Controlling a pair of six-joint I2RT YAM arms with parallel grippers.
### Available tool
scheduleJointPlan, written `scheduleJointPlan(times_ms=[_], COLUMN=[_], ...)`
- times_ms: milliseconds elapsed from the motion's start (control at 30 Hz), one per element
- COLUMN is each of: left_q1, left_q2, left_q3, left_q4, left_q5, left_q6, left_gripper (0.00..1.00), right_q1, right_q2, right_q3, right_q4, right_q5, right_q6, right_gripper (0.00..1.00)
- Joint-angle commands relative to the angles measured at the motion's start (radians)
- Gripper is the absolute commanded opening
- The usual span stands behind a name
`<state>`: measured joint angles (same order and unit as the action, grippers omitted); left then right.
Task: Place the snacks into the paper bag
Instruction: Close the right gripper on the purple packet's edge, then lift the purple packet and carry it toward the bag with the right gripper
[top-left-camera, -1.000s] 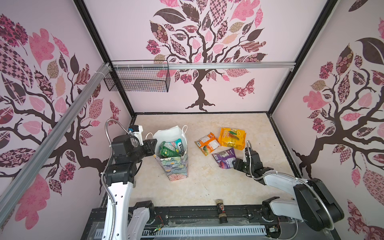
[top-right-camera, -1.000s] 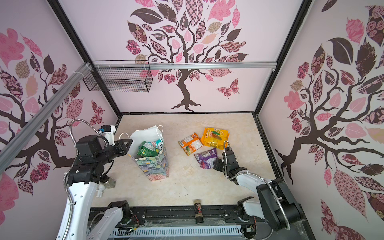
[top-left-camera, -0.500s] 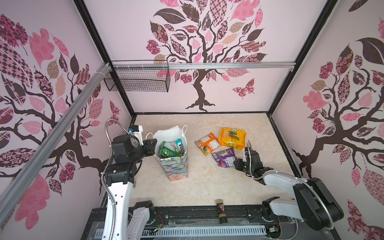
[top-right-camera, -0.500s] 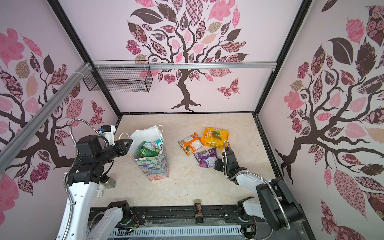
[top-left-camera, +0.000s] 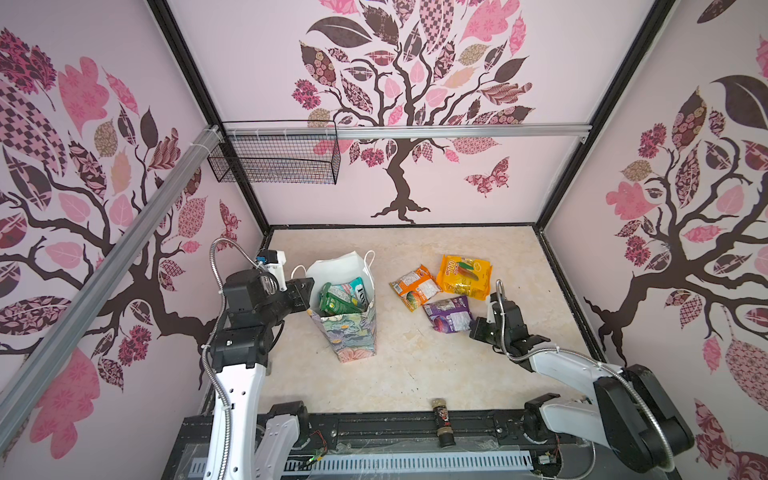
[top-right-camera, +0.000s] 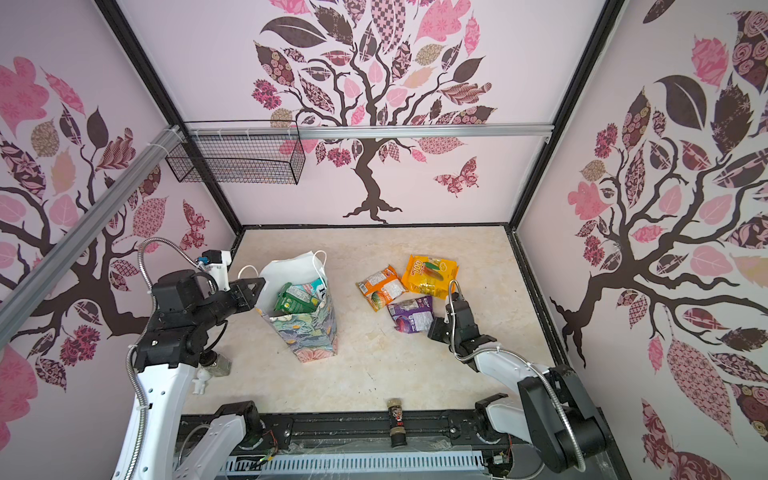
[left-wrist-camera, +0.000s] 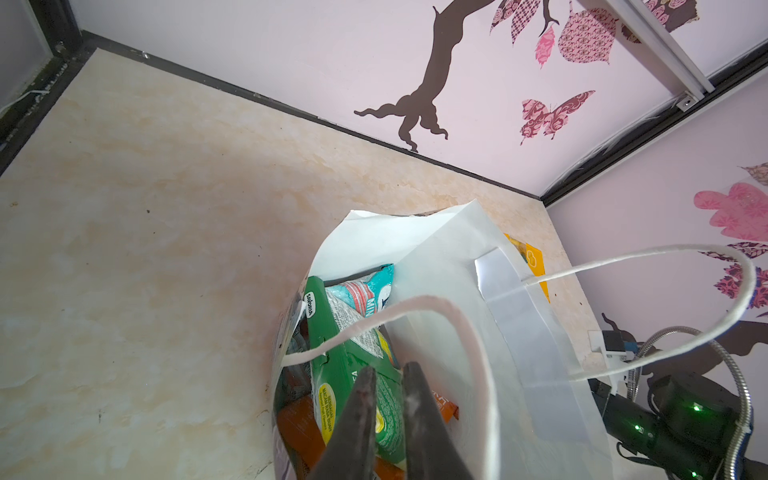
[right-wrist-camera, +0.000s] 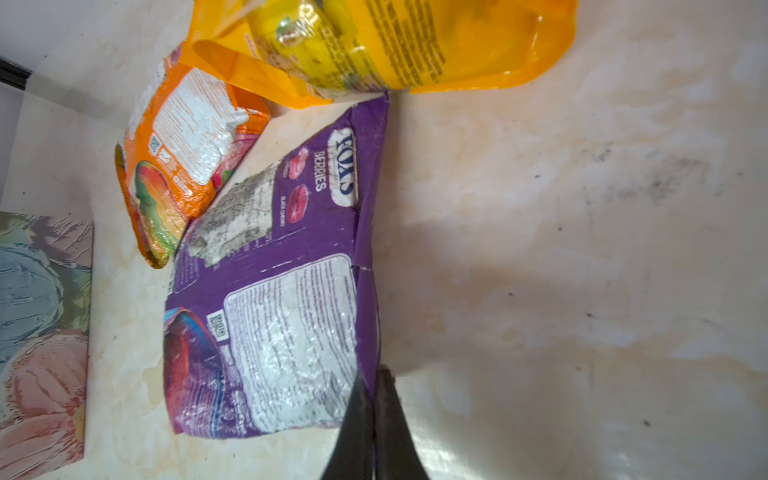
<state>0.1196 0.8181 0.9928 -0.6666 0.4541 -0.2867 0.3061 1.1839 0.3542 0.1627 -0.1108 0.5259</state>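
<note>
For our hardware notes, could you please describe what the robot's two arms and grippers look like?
The left arm and right arm have white links joined by black joint housings, each with a looping silver corrugated conduit. A white camera bracket tops the left wrist. The left gripper and right gripper have slim dark tapering fingers.

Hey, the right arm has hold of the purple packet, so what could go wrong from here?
1. The right pincer is shut on only the thin side edge of the purple packet; the packet may slip out when lifted.
2. The paper bag already holds a green packet and others up near its rim, so the purple one may snag there or tip it.
</note>
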Motion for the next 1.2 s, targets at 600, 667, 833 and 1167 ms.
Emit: scheduleJointPlan(times_ms=[600, 667, 833, 1167], left_q1=[0.005, 0.004, 0.005, 0.004], left_q2=[-0.06, -0.057, -0.064, -0.057], left_q3=[-0.001, 0.018, 0.012, 0.03], left_q4=[0.0, -0.028, -0.024, -0.056], left_q5=[-0.02, -0.038, -0.055, -0.076], left_q6=[0.015, 0.028, 0.026, 0.027], left_gripper=[0.18, 0.18, 0.19, 0.46], right_q1=[0.003, 0.008, 0.037, 0.165], right_q2=[-0.28, -0.283, -0.264, -0.211], right_q3=[0.305, 0.318, 0.374, 0.574], right_q4=[-0.165, -0.15, -0.15, -0.138], right_q5=[-0.198, -0.202, -0.214, -0.168], right_q6=[0.066, 0.072, 0.073, 0.068], right_gripper=[0.0, 0.0, 0.0, 0.0])
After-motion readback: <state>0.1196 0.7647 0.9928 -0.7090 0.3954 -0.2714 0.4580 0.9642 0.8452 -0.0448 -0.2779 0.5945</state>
